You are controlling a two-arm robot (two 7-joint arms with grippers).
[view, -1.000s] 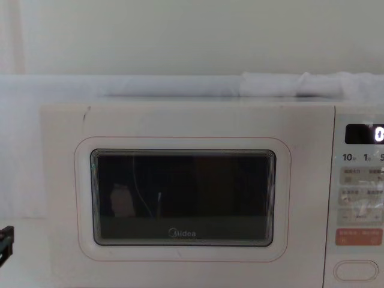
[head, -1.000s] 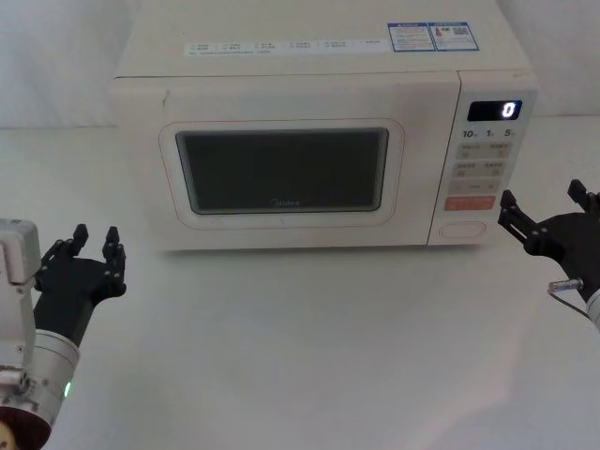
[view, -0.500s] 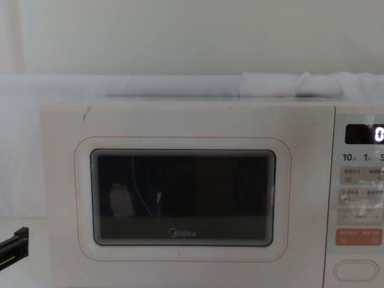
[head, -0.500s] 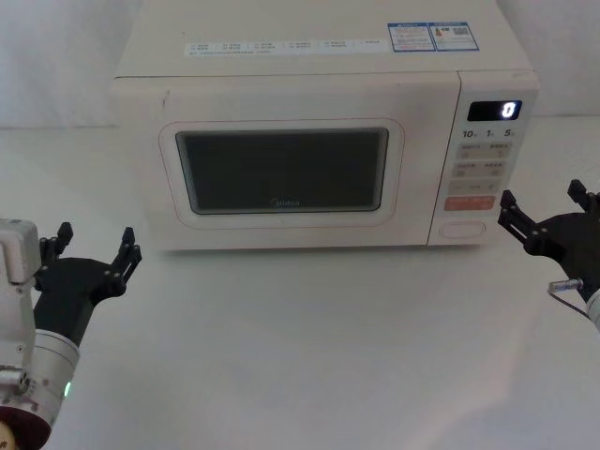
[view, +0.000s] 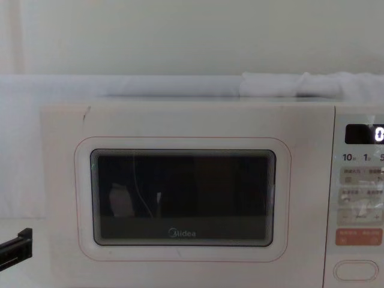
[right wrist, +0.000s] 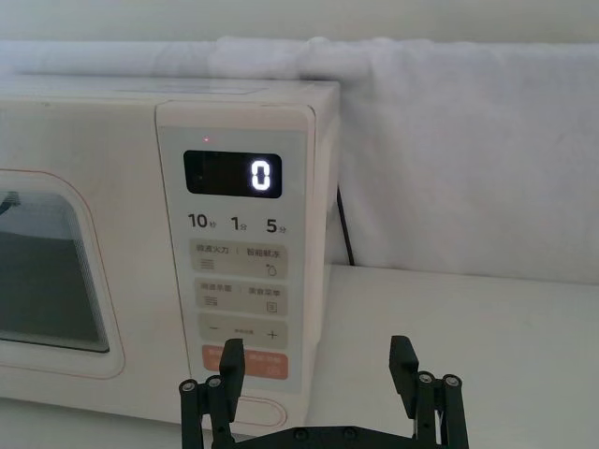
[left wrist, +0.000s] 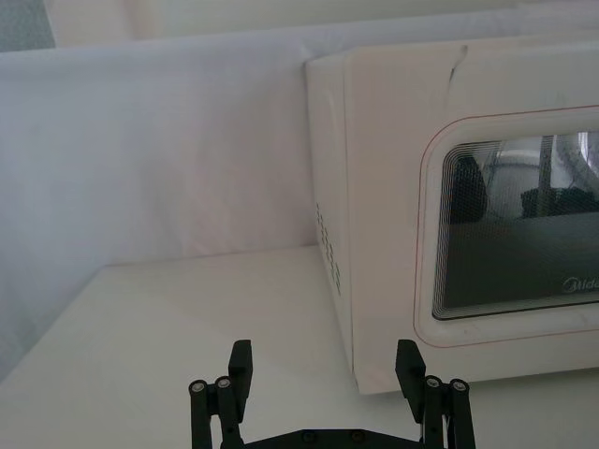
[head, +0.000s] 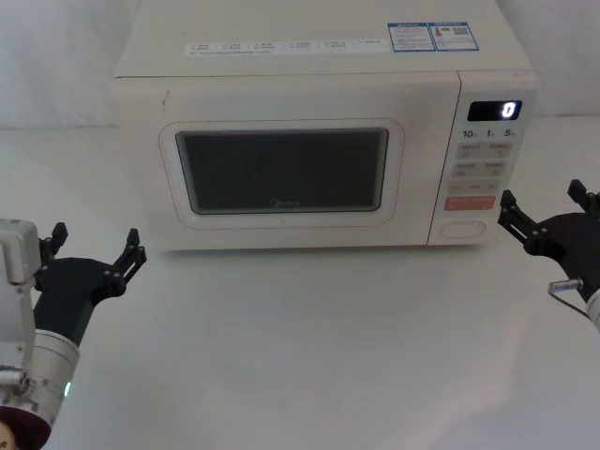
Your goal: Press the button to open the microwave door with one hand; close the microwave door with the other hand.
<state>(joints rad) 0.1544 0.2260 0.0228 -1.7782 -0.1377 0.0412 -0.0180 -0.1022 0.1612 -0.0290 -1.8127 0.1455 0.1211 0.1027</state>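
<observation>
button (head: pixel 462 228) just left of the spread right fingers (head: pixel 511 215), untouched; left fingers (head: pixel 131 255) spread too

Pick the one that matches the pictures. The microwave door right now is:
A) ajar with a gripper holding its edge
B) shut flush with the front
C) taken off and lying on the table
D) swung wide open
B: the microwave door sits flush with the control panel, with no gap at its edge, while the left gripper and the right gripper both hover open off to the sides, touching nothing.
</observation>
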